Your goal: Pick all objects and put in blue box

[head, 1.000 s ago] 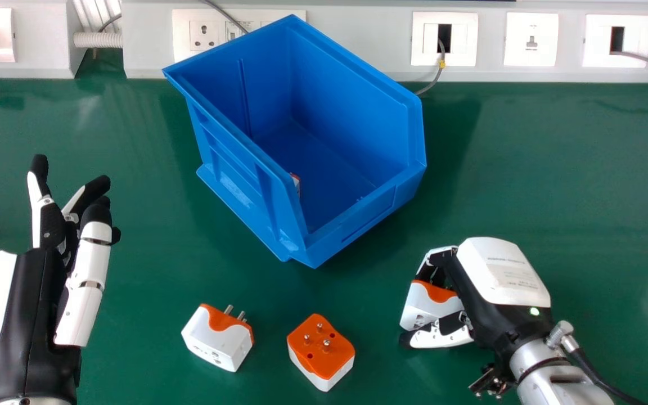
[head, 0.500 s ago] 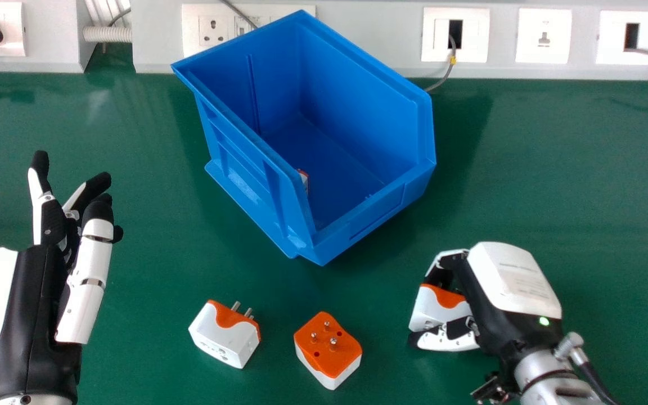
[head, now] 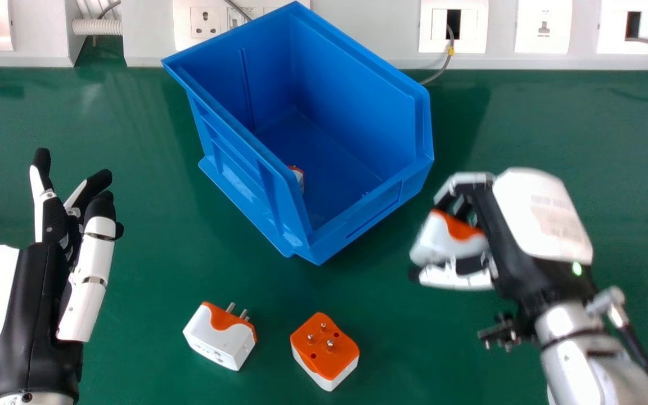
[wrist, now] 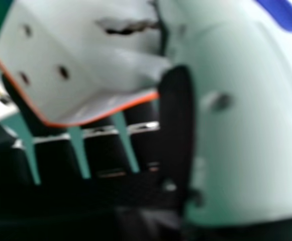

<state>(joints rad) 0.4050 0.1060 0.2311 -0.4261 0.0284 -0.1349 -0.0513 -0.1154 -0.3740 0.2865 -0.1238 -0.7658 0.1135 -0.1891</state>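
One partly visible orange-and-white object (head: 299, 176) lies in the blue box (head: 352, 101).

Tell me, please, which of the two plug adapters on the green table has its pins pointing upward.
The adapter nearer the right hand: its orange pin face is on top. The other adapter has its pins pointing sideways.

Orange-white adapter (head: 442, 242) in hand (head: 543, 219), two adapters (head: 325, 347) near blue box (head: 352, 225), one (head: 300, 175) inside
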